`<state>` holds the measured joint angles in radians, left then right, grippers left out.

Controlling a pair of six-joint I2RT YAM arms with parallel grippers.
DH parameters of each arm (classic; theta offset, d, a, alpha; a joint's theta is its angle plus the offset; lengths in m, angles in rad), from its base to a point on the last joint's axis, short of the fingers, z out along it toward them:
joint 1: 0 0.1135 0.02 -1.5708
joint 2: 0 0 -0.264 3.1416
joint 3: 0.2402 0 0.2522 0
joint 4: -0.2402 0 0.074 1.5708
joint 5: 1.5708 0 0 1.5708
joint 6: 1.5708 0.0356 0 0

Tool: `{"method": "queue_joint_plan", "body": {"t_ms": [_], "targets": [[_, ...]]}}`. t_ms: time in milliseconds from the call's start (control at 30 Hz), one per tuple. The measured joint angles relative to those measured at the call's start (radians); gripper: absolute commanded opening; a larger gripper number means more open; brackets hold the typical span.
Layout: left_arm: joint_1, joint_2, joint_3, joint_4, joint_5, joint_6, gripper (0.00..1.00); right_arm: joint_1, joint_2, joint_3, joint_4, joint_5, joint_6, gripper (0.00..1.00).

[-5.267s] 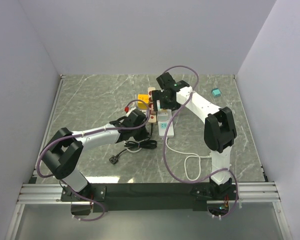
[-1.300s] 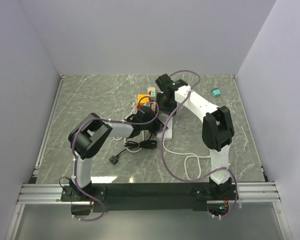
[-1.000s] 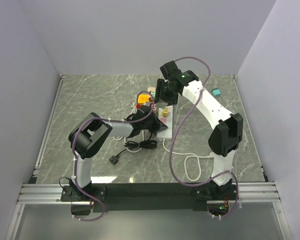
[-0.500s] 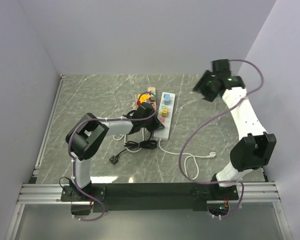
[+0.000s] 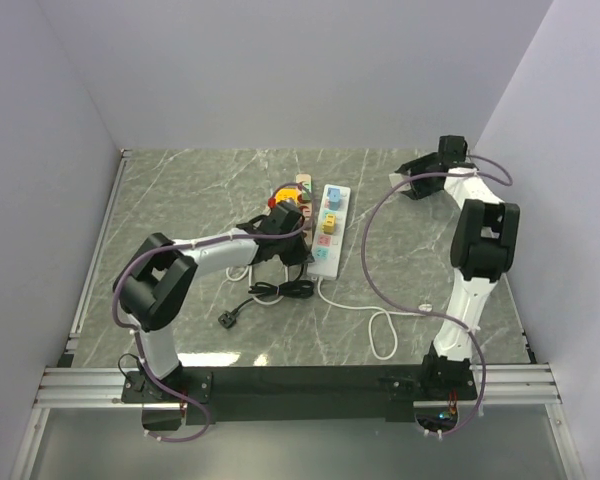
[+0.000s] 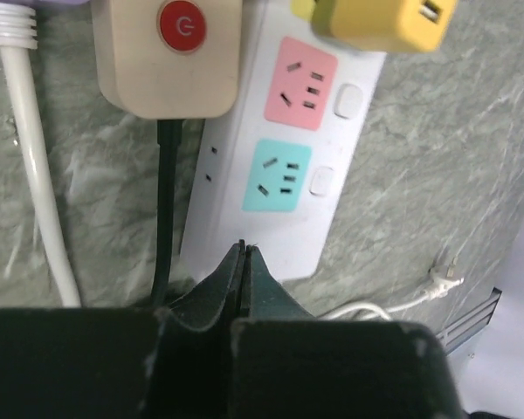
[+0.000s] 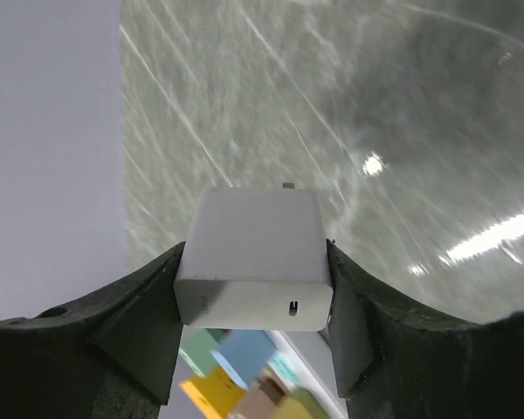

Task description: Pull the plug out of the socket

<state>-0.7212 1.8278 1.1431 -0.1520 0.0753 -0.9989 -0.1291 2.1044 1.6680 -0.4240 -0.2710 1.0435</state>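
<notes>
The white plug (image 7: pixel 253 257) is being gripped by the right fingers (image 7: pixel 135 323), well apart from the power strip (image 5: pixel 330 230); the closed left fingers (image 6: pixel 223 284) are being held at its near end; the pull is looking done.

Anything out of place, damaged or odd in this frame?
Nothing stands out. The white square charger block is clamped in the right claw, away from the white power strip, whose near end the shut left claw meets.

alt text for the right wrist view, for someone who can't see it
A white plug adapter is clamped between the dark jaws of the right gripper, with the grey marbled table behind it. Below, blurred coloured shapes look like the power strip.
</notes>
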Motion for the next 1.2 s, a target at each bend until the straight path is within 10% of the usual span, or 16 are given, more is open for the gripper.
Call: {"method": "queue_joint_plan", "body": {"t_ms": [200, 400, 500, 1200], "targets": [[0.000, -0.058, 0.000, -0.020, -0.019, 0.019, 0.00, -0.014, 0.133, 0.014, 0.149, -0.053, 0.163, 0.01], [0.000, -0.063, 0.000, -0.038, -0.022, 0.019, 0.00, -0.020, 0.145, 0.026, 0.234, -0.047, 0.256, 0.72], [0.000, -0.053, 0.005, -0.041, -0.020, 0.019, 0.00, -0.021, 0.145, 0.031, 0.277, -0.051, 0.292, 0.87], [0.000, 0.117, 0.100, 0.048, 0.074, 0.010, 0.00, 0.094, -0.121, 0.020, -0.048, -0.003, -0.138, 0.91]]}}
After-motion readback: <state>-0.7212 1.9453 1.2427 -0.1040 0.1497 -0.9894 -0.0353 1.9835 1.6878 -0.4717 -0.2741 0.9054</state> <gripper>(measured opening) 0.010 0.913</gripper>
